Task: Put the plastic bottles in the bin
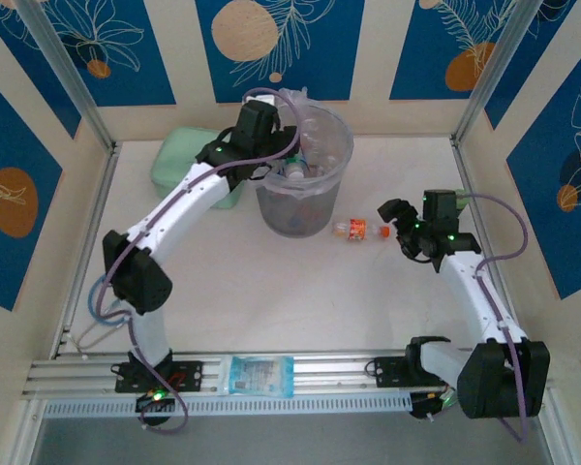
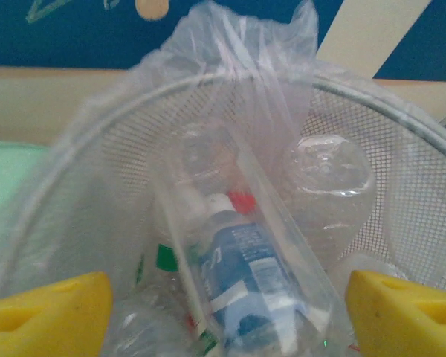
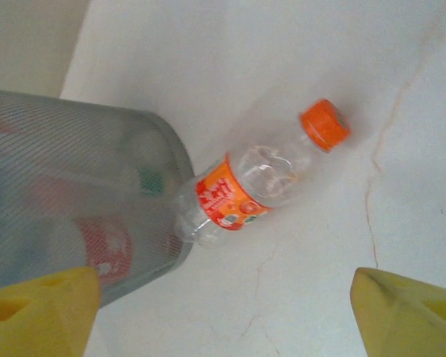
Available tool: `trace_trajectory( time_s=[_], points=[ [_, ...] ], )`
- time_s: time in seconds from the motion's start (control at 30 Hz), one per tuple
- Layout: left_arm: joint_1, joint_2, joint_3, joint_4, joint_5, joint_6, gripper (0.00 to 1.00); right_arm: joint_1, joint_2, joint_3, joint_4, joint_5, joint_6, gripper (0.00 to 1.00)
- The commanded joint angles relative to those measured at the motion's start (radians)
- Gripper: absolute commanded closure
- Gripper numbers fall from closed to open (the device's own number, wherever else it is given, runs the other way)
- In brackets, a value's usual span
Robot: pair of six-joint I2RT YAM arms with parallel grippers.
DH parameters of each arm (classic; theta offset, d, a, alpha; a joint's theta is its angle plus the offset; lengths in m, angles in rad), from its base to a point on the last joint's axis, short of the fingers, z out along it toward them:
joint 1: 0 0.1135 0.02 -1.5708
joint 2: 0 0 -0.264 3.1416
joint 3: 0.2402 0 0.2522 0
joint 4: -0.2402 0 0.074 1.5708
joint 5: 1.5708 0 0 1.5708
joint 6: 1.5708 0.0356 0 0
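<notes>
The bin (image 1: pixel 341 147), a grey mesh bucket with a clear bag liner (image 2: pixel 238 52), stands at the back middle of the table. My left gripper (image 1: pixel 279 163) hangs open over its mouth. In the left wrist view the left gripper (image 2: pixel 227 316) has its yellow pads (image 2: pixel 52 312) wide apart, touching nothing. Below them a blue-labelled bottle (image 2: pixel 249 275) lies in the bin among several other clear bottles (image 2: pixel 327 178). An orange-capped, orange-labelled bottle (image 1: pixel 353 230) lies on its side on the table, its base against the bin wall (image 3: pixel 59 171). My right gripper (image 1: pixel 395 228) hovers open just right of it; the bottle (image 3: pixel 260 182) lies ahead of the right gripper (image 3: pixel 223 316).
A flat mint-green case (image 1: pixel 179 160) lies left of the bin, under my left arm. A clear packet (image 1: pixel 261 375) sits on the rail at the near edge. Frame posts and patterned walls close in the table. Bare white tabletop (image 1: pixel 300 300) lies in front of the bin.
</notes>
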Motion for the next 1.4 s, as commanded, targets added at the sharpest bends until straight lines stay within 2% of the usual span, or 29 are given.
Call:
trace_trajectory(
  time_s=[0.0, 0.13, 0.23, 0.43, 0.6, 0.8, 1.0, 1.13, 1.27, 1.37],
  points=[
    [0.001, -0.148, -0.052, 0.088, -0.011, 0.062, 0.10, 0.033, 0.032, -0.045, 0.026, 0.092, 0.124, 0.06],
    [0.001, -0.280, -0.155, 0.098, -0.038, 0.096, 0.04, 0.067, 0.060, -0.077, 0.074, 0.124, 0.222, 0.03],
    [0.002, -0.404, -0.297, 0.103, -0.057, 0.117, 0.00, 0.099, 0.083, -0.089, 0.102, 0.161, 0.276, 0.01],
    [0.005, -0.624, -0.575, 0.058, -0.068, 0.139, 0.00, 0.159, 0.186, -0.037, 0.096, 0.211, 0.315, 0.01],
    [0.007, -0.795, -0.813, 0.044, -0.078, 0.018, 0.00, 0.198, 0.284, 0.008, 0.118, 0.213, 0.360, 0.00],
    [0.007, -0.943, -1.052, 0.070, -0.046, -0.152, 0.00, 0.229, 0.357, 0.035, 0.168, 0.224, 0.411, 0.05],
    [0.007, -1.011, -1.201, 0.104, -0.049, -0.249, 0.00, 0.239, 0.435, 0.058, 0.206, 0.233, 0.456, 0.08],
    [0.008, -1.011, -1.227, 0.099, -0.040, -0.263, 0.00, 0.239, 0.470, 0.049, 0.249, 0.241, 0.513, 0.13],
    [0.007, -0.989, -1.235, 0.099, -0.019, -0.267, 0.00, 0.239, 0.499, 0.056, 0.266, 0.241, 0.514, 0.15],
    [0.007, -0.973, -1.244, 0.109, -0.009, -0.273, 0.00, 0.234, 0.518, 0.058, 0.273, 0.251, 0.512, 0.20]
  ],
)
